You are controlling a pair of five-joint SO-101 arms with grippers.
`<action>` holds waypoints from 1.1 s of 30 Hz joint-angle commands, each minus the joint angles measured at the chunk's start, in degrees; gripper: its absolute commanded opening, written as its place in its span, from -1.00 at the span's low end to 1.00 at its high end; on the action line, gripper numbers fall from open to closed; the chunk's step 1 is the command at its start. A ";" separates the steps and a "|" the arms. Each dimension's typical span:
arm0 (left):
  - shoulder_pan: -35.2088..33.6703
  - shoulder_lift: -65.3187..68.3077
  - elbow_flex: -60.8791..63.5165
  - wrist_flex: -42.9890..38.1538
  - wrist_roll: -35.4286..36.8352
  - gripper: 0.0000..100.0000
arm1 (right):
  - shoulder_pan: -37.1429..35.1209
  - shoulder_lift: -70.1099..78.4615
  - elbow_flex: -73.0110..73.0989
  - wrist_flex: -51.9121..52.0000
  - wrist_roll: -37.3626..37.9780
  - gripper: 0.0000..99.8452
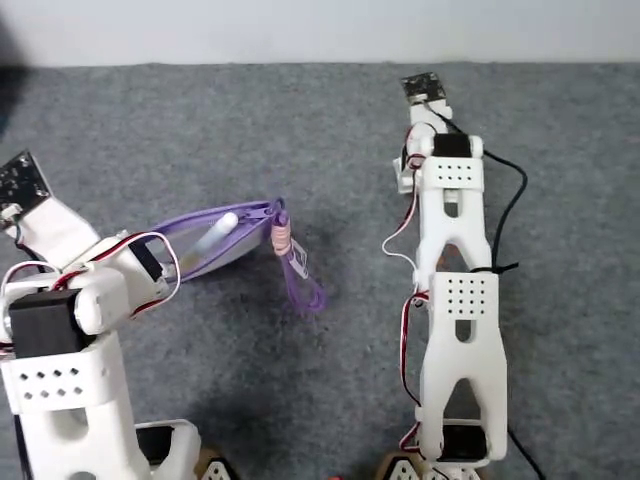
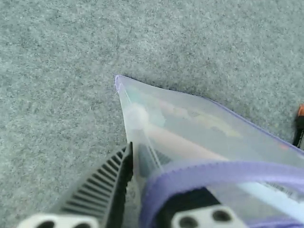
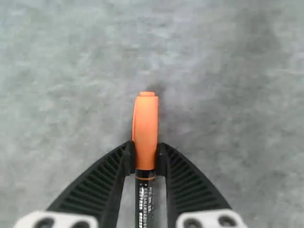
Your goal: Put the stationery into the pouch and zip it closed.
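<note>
Left wrist view: jaws pinch pouch (image 2: 237, 126), seemingly holding pens (image 2: 178, 146); right jaws clamp marker (image 3: 145, 124).

In the left wrist view the pouch (image 2: 199, 123) is cut off by the picture's edge, and its contents are blurred by the cloudy wall and cannot be told apart. A small orange and black thing (image 2: 299, 124) is clipped at the edge. In the high view one end of the pouch is covered by the left arm (image 1: 60, 380). The marker (image 3: 145, 128) is cut short at its barrel in the right wrist view.
</note>
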State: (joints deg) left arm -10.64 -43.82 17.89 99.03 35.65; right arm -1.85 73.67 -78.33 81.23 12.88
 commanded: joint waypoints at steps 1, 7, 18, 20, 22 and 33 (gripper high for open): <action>0.00 -1.05 -0.66 -1.14 0.44 -0.97 | 0.31 -0.84 -7.38 7.25 0.53 -0.99; 0.00 -1.05 -0.57 -1.05 0.44 -0.97 | -2.68 -1.80 -18.29 20.88 0.53 -0.98; 0.09 -1.05 -0.84 -0.70 0.44 -0.97 | -6.81 -20.09 -13.01 22.02 -3.78 -0.99; 1.23 -1.05 -0.92 0.09 0.44 -0.97 | -7.25 -25.98 -6.51 22.02 -4.92 -0.99; 3.78 -0.88 -1.36 1.49 0.44 -0.97 | -8.04 -32.92 1.67 22.02 -6.95 -0.99; 5.89 -1.05 -11.91 1.49 0.53 -0.97 | -14.73 -75.74 46.86 21.58 -17.41 -0.99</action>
State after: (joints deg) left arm -5.27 -43.82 12.97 99.65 35.65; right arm -14.15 11.60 -39.47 100.48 -1.45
